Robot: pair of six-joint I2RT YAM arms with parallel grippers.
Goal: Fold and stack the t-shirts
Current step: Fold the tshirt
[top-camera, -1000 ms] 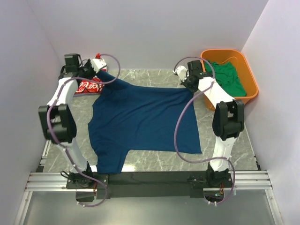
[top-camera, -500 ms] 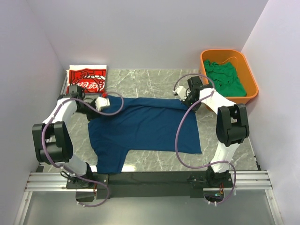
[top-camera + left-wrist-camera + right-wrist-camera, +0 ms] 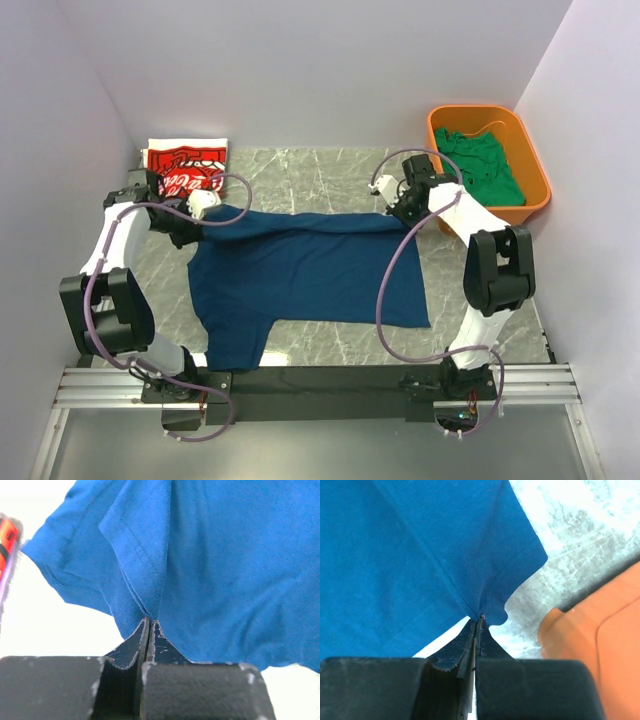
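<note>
The navy t-shirt (image 3: 305,270) lies spread on the marble table, its far edge raised between the two grippers. My left gripper (image 3: 212,210) is shut on the far left corner, and the left wrist view shows the jaws (image 3: 150,621) pinching bunched blue cloth (image 3: 220,565). My right gripper (image 3: 394,211) is shut on the far right corner, where the fingertips (image 3: 480,618) hold the hem of the blue cloth (image 3: 395,565). A folded red t-shirt (image 3: 184,168) with white lettering lies at the back left. In the tub lies a green t-shirt (image 3: 483,166).
An orange plastic tub (image 3: 537,183) stands at the back right, close to the right arm, and its wall (image 3: 600,650) shows in the right wrist view. Pale walls close in the left, back and right sides. A metal rail (image 3: 320,385) runs along the near edge.
Both grippers have drawn the shirt's far edge from the back of the table toward the near side, then eased back a little. The red t-shirt is now mostly uncovered by the left arm.
</note>
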